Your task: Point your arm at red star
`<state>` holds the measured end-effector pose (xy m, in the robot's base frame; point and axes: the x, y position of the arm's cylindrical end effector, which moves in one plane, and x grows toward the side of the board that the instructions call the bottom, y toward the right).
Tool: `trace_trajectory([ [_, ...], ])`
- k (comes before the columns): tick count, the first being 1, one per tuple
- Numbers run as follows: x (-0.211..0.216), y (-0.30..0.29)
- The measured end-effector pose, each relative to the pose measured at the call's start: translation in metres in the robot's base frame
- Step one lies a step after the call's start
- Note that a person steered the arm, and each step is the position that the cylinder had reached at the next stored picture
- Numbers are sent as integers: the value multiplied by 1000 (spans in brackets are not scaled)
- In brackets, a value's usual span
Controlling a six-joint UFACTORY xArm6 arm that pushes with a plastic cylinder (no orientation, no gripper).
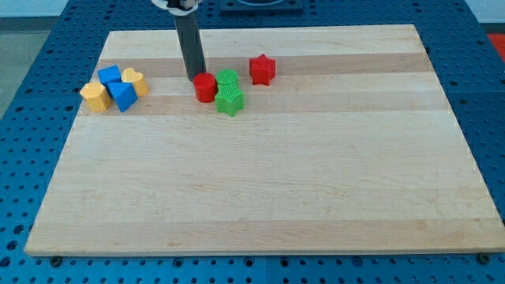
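The red star (262, 69) lies near the view's top, right of centre, on the wooden board (260, 197). My tip (196, 76) is at the end of the dark rod, to the left of the star. It touches the upper left side of a red cylinder (206, 87). Two green blocks (229, 92) sit right of the cylinder, between my tip and the star. The star stands apart from them.
At the view's left a cluster holds two blue blocks (117, 87) and two yellow blocks (95, 96), one of them heart-shaped (134, 80). The board rests on a blue perforated table (24, 118).
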<state>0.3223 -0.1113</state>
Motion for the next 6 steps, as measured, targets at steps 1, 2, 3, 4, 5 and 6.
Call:
trace_trajectory([
  [1,0,1],
  [2,0,1],
  [3,6,7],
  [4,10,12],
  [5,-4,12],
  [6,-65,18],
])
